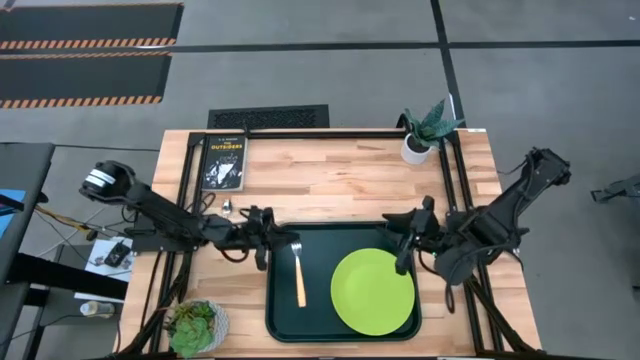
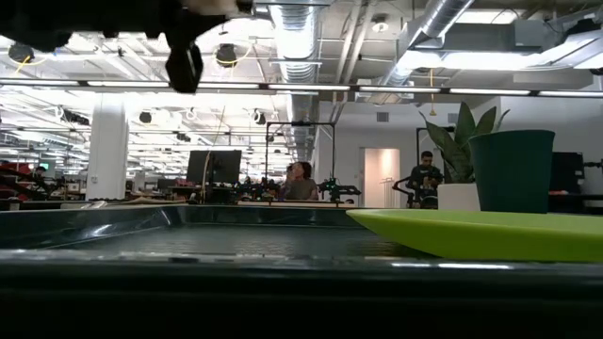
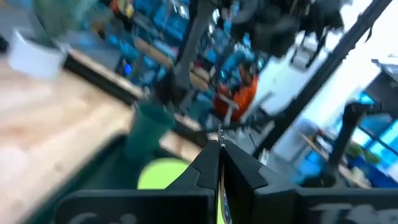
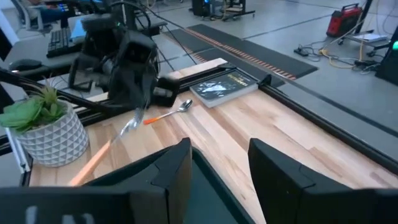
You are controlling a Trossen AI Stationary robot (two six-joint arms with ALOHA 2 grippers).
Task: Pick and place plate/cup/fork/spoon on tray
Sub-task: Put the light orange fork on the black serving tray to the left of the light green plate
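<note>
The dark green tray (image 1: 275,300) lies at the table's near middle, with the lime-green plate (image 1: 372,292) flat on its right half. My left gripper (image 1: 288,238) is shut at the tray's far left corner, with the fork (image 1: 299,275) below its tips. The teal cup (image 2: 513,169) stands upright behind the plate and also shows in the left wrist view (image 3: 146,127); my right arm hides it in the high view. The spoon (image 4: 166,114) lies flat on the wood by the book. My right gripper (image 1: 400,245) is open and empty above the tray's far right. My left gripper has the fork at its silver tine end (image 4: 130,124), at the free ends of its shut fingers (image 4: 145,107), which come from the table's left. The yellow-orange handle (image 4: 93,160) slants down toward the near edge. Whether the handle's end touches the tray I cannot tell.
A black book (image 1: 222,160) lies at the far left. A white pot with a plant (image 1: 425,135) stands at the far right, and a succulent in a pot (image 1: 197,325) at the near left corner. People sit in the room behind the table (image 2: 301,179).
</note>
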